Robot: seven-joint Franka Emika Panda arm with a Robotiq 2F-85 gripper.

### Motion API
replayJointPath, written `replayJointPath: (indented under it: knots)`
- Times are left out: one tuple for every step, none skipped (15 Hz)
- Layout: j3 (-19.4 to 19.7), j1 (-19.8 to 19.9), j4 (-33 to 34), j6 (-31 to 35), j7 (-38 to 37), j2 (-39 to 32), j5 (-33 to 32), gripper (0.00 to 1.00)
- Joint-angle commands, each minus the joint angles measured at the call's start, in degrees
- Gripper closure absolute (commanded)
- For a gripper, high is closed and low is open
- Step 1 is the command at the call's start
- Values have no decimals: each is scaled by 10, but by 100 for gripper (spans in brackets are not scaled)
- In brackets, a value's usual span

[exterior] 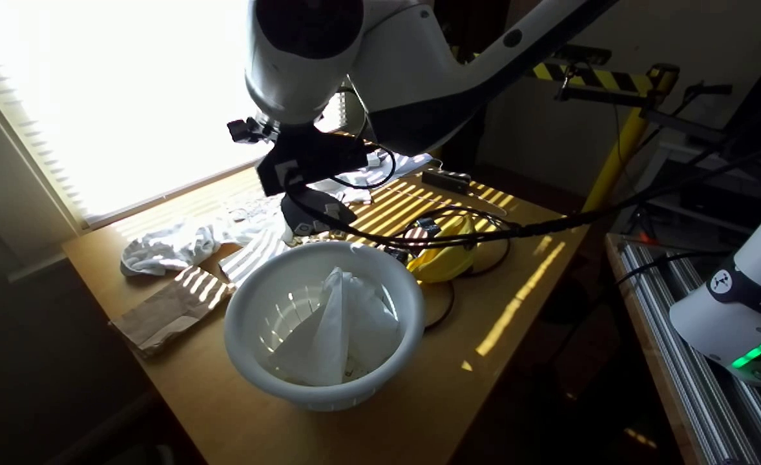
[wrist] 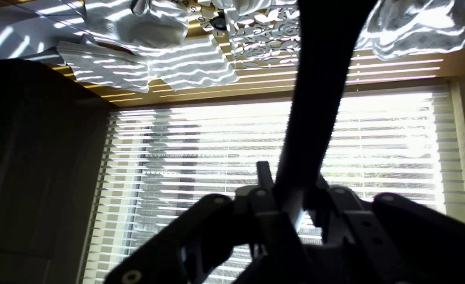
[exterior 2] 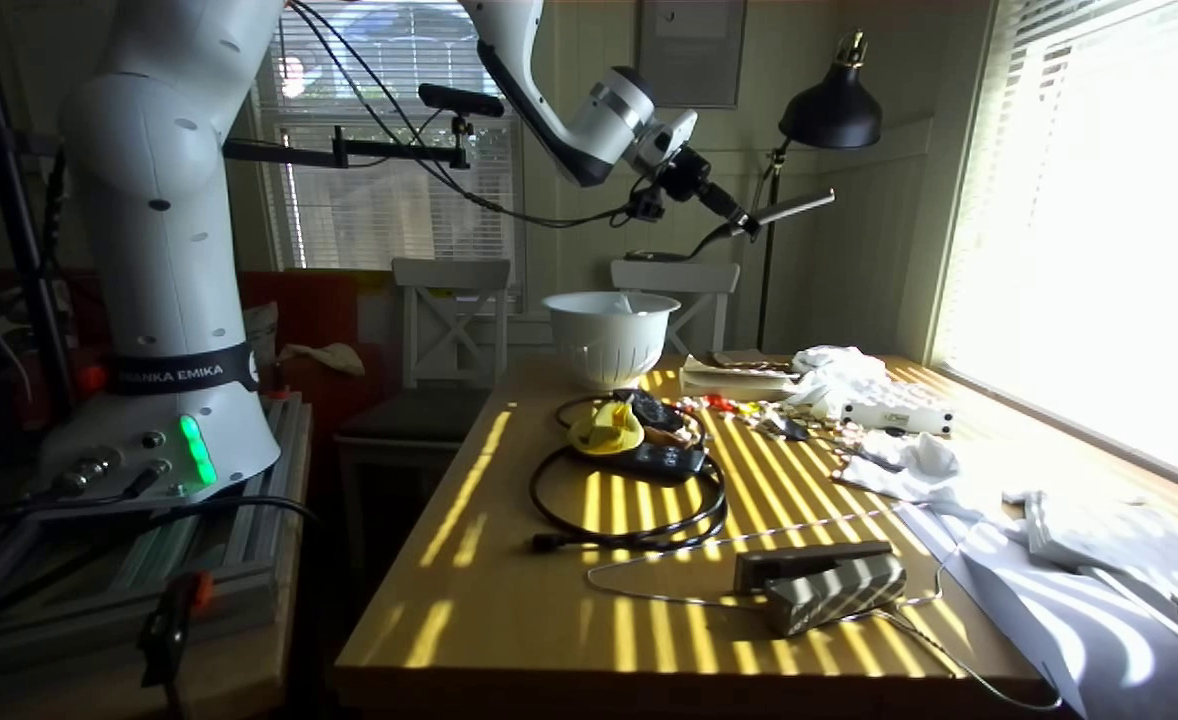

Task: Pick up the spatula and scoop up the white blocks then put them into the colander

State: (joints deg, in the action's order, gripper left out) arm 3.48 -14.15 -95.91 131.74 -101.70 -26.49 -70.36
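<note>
1. The spatula (exterior 2: 797,207) is gripped in the tool (exterior 2: 749,226), well clear of the desk (exterior 2: 519,630). Its grey handle slants upward; its dark neck bends down to a flat, dark head (exterior 2: 657,257) that lies nearly level in an exterior view.
2. The colander (exterior 2: 604,335) is white and round, with a broad rim and slits in its wall. It stands upright on the desk, a folded white sheet (exterior: 335,329) propped inside.
3. Small white lettered tiles (wrist: 206,23) lie on the desk in the wrist view; whether these are the task's blocks cannot be told.
</note>
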Motion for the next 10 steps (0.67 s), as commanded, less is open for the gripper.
replayJointPath:
  knots:
    - [-5, -19, -15, -11, -84, 16, -138, 94]
    - [-13, -23, -13, -13, -105, 15, -179, 94]
    - [-22, -26, -12, -16, -121, 15, -215, 94]
    - [-33, -29, -14, -19, -137, 18, -250, 94]
    - [-43, -30, -16, -21, -153, 20, -284, 94]
    - [-52, -32, -19, -25, -174, 26, -323, 94]
    - [-62, -33, -23, -31, -190, 32, -359, 94]
    - [-71, -33, -29, -38, -210, 39, -394, 94]
    - [-79, -31, -32, -44, -232, 44, -429, 94]
    - [-87, -29, -36, -54, -259, 50, -463, 94]
